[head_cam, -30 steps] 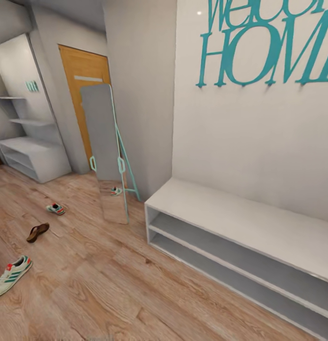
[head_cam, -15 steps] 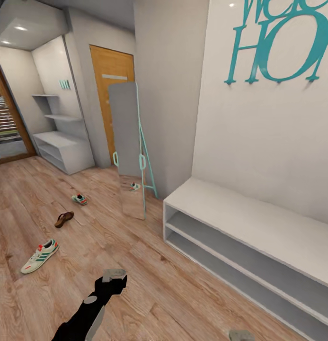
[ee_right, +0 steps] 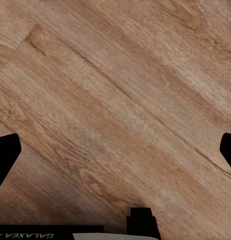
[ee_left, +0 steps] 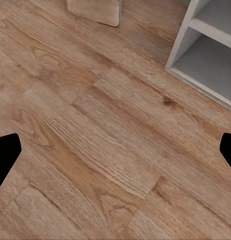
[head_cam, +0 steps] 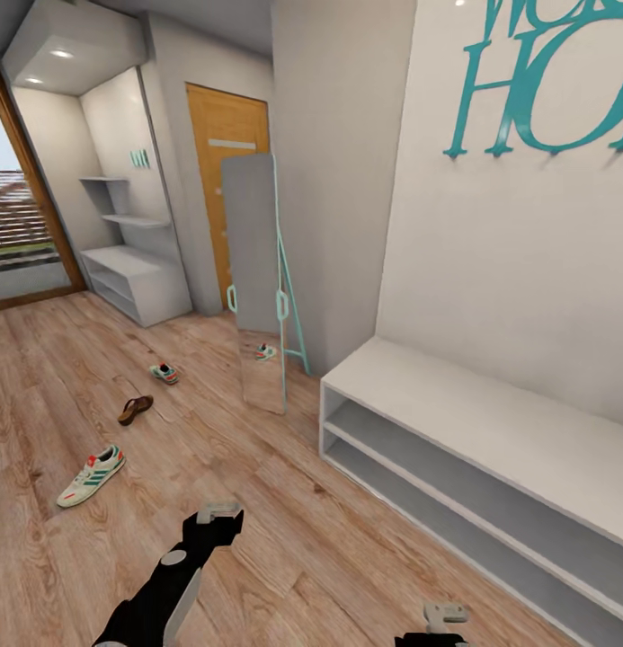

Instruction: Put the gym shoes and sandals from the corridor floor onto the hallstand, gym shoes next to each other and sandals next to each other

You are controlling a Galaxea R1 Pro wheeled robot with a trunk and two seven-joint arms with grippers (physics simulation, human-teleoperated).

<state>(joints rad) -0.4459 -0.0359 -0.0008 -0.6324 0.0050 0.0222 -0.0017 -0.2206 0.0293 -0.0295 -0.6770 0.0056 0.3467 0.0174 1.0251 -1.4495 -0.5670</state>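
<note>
Head view — gym shoe (head_cam: pixel 91 476), sandal (head_cam: pixel 135 410) apart

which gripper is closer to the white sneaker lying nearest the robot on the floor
Left. The left gripper hangs over the floor just right of the nearest gym shoe; the right gripper sits low in the head view, much farther right, toward the lettered white bench.

My head has swung left, so the whole view has shifted and the doorway (head_cam: pixel 23 207) now shows. My left gripper (head_cam: pixel 218 514) and right gripper (head_cam: pixel 444 616) have risen into sight.
</note>
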